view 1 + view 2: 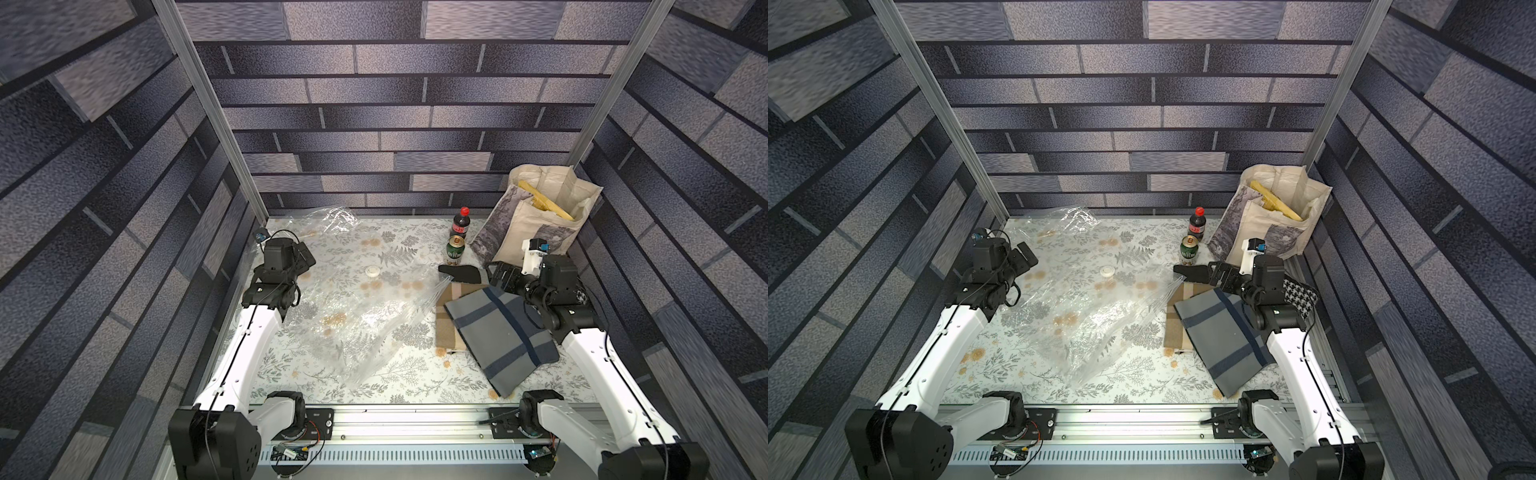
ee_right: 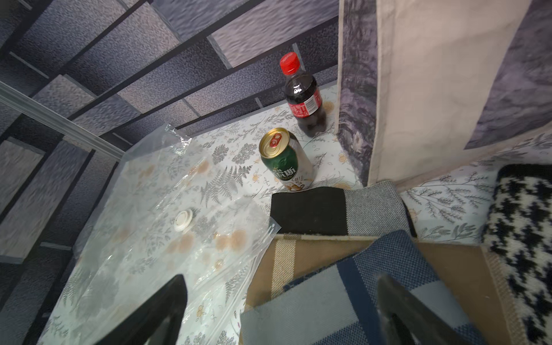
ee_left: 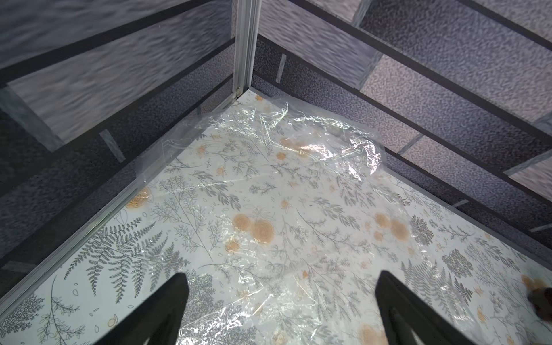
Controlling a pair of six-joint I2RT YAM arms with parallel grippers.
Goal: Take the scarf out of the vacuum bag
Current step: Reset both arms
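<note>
Red-labelled cola bottle [image 2: 303, 98]; green can [image 2: 286, 162], Chinese characters, possibly beer; grey scarf [image 1: 498, 332] partly behind right arm [image 1: 582, 353]; both jaws spread wide, holding nothing.

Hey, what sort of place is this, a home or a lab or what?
Most likely a robot test booth, not a home: printed brick wall panels are framed by aluminium posts, and the left arm and right arm are mounted on a metal rail at the front of a flowered table.
</note>
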